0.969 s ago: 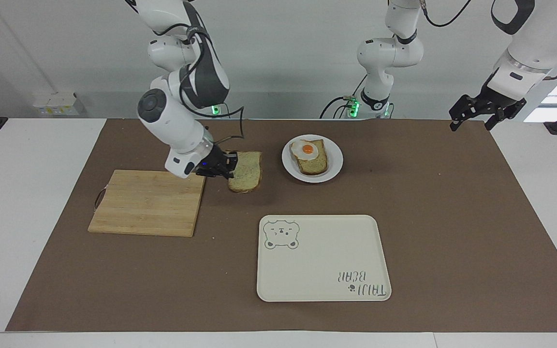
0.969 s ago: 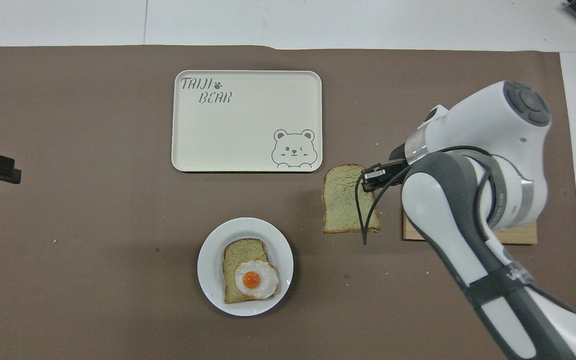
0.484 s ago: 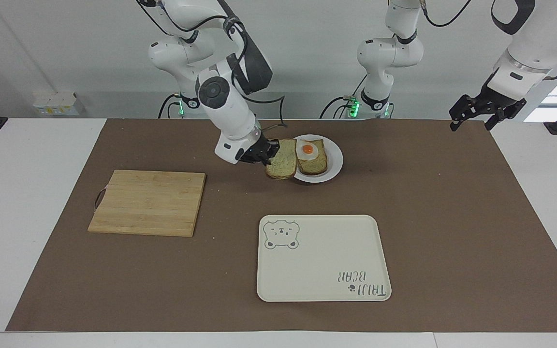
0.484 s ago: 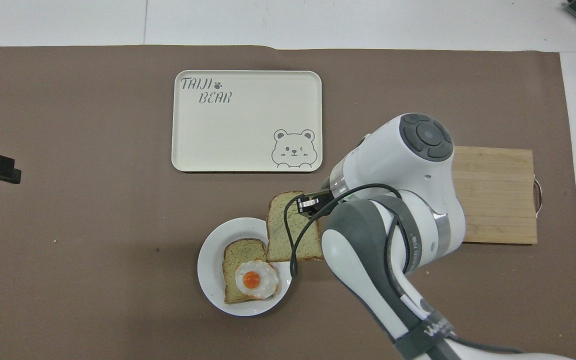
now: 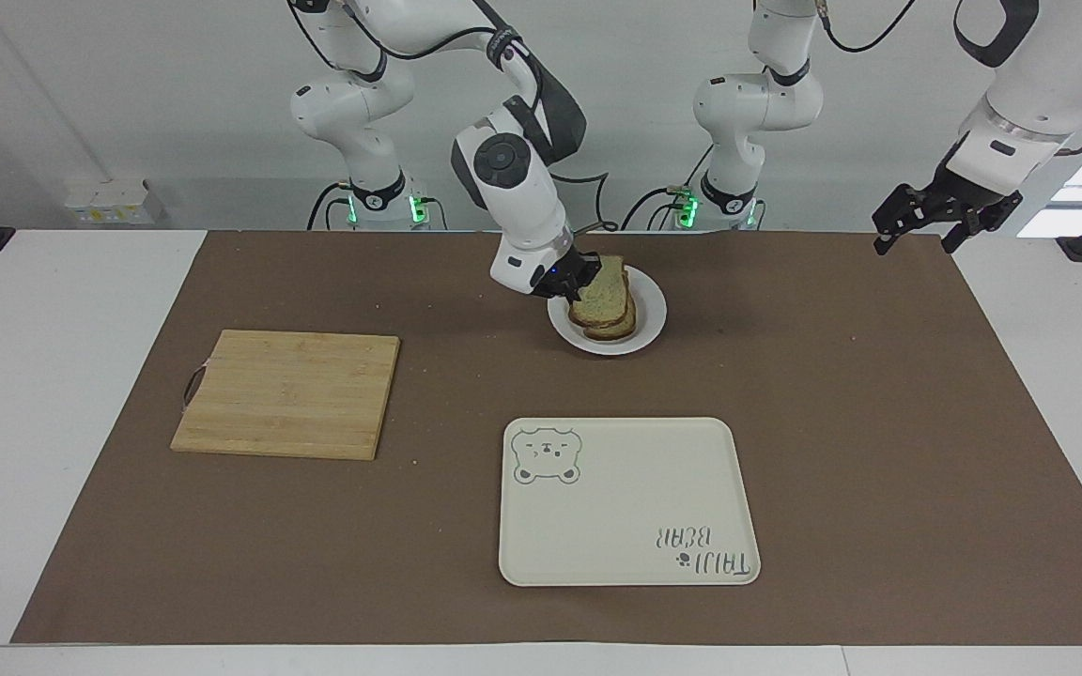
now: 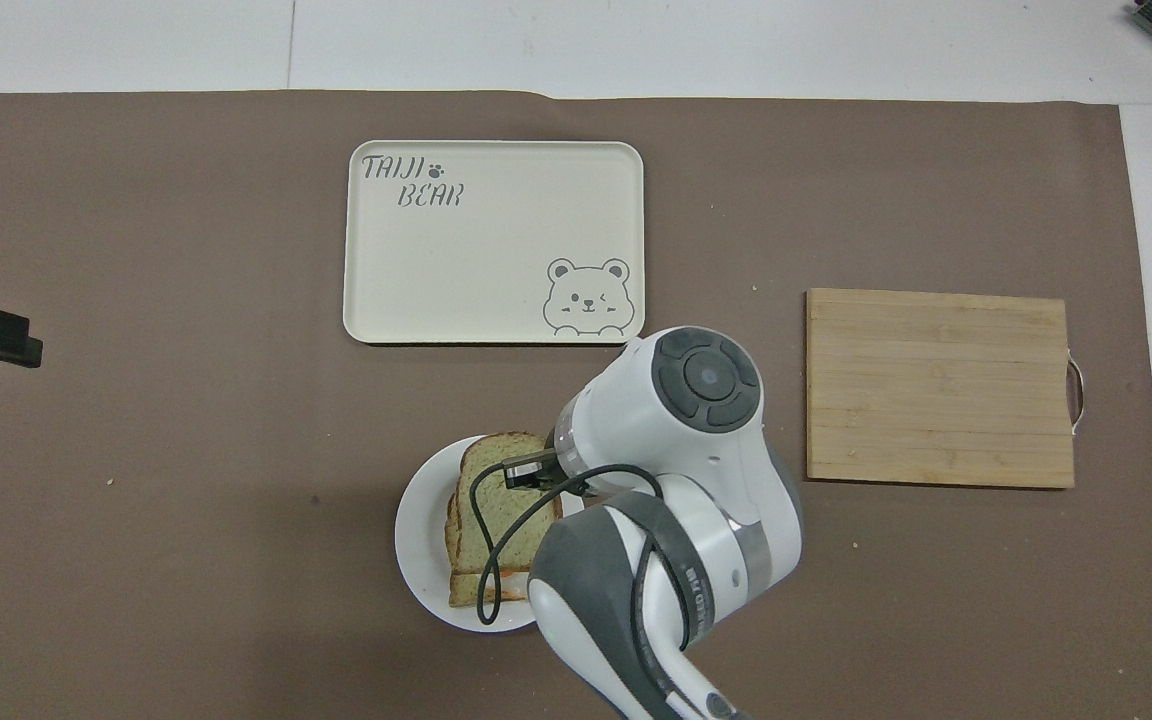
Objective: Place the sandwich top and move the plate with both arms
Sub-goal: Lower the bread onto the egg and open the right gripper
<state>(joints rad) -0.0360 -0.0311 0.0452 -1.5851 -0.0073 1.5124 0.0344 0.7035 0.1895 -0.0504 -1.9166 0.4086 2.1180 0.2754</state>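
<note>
A: Right end effector (image 5: 575,282) clamped on one edge of the sandwich top (image 5: 602,289), held over the plate (image 5: 651,324). Slice tilted, not yet flat on the egg slice (image 6: 466,583) just beneath, judging from the facing view.

B: Stacked squarely?

A: Roughly. From overhead, a sliver of orange and the lower crust peeking out at the side toward the robots, so slightly offset. Best eased down until resting along its whole length, then released gently to avoid dragging the egg sideways.

B: And after release?

A: Straight up and away from the gripped edge, no sweeping across the stack. Plate rim just below the end effector, so little room for a low retreat.

B: Left end effector (image 5: 935,218)?

A: Spread wide, idle in the air at its own end of the bench (image 5: 879,394), well apart from the plate. Needed soon for the two-arm move.

B: Destination?

A: Probably the tray (image 5: 630,563), farther from the robots than the right end effector. Cutting board (image 5: 287,394) off toward the right arm's end, bare. Opposite rim grips and level, matched lifting advisable, or the loose stack could slide.
</note>
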